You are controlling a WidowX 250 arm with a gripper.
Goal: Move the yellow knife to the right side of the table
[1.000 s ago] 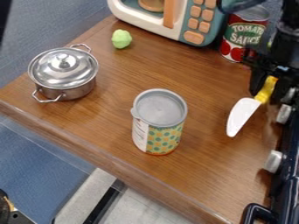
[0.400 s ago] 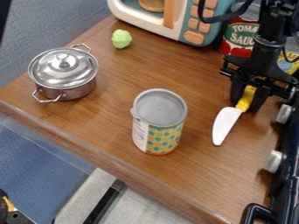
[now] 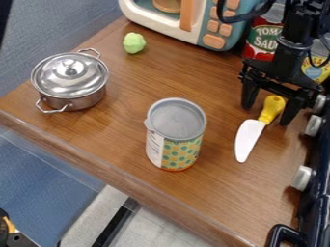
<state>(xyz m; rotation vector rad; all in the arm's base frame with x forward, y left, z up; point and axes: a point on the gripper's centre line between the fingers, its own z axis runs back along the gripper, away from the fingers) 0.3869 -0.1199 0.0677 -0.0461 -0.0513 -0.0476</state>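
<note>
Yellow-handled knife with a white blade [image 3: 253, 130] is let go on the right part of the brown wooden table [image 3: 122, 130]

From left to right, the round silver metal pot with its lid [image 3: 69, 79], the small pale-green lumpy object [image 3: 134, 43] and the can with grey lid and dotted label [image 3: 175, 135] all stay as they were. The change is further to the right. One second ago the knife was clamped in the black two-finger gripper [image 3: 268, 115] and nearer to the right edge; then it came somewhat to the left, still held. Now the fingers [image 3: 249, 96] are spread apart, one on each side of the yellow handle, and the blade keeps almost the same place, pointing down in the view.

For the task, I judge that the placing is done or nearly done, because the knife lies on the right side. What remains is probably only to go up straight and leave it there. If the gripper goes sideways, it could push the handle.

The arm enters from the top edge, at the right, in front of the red tomato-sauce can [image 3: 261, 46]. It hangs steeply, with its fingertips low around the handle. At the far right is the dark toy stove with light-grey knobs [image 3: 317, 193], near to the right-hand finger, so a little care seems wise.
</note>
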